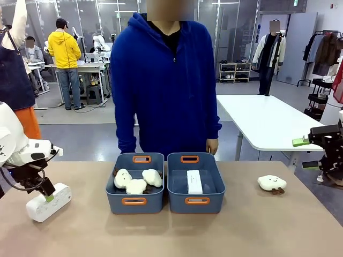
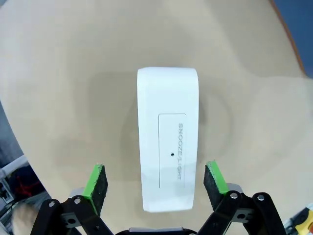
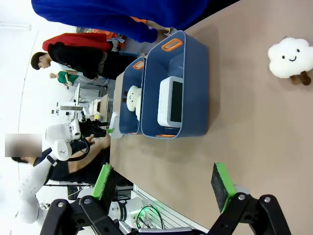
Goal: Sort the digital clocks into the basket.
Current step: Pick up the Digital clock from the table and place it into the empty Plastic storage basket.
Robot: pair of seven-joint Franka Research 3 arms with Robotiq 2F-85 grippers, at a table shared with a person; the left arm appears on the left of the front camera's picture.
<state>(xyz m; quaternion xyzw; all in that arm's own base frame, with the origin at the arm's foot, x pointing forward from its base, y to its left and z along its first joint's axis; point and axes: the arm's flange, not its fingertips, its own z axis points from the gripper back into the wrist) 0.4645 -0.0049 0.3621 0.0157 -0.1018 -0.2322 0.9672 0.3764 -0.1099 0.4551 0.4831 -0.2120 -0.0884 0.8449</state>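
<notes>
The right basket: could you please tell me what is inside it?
One white clock lies in the right basket; anything beneath the clock is covered.

Desk [image 1: 252,230] — plain tan top. Mid-desk, toward the far edge, two blue-grey bins with orange-rimmed handle slots sit side by side, long walls touching: the basket [image 1: 214,202] on the right, the other bin [image 1: 119,204] on the left. Well apart to their left, near the desk's left edge, one white digital clock [image 1: 51,202] rests at an angle, snooze-button side up. Well right of the basket — a small cream plush toy [image 1: 271,183] with brown bits.
</notes>
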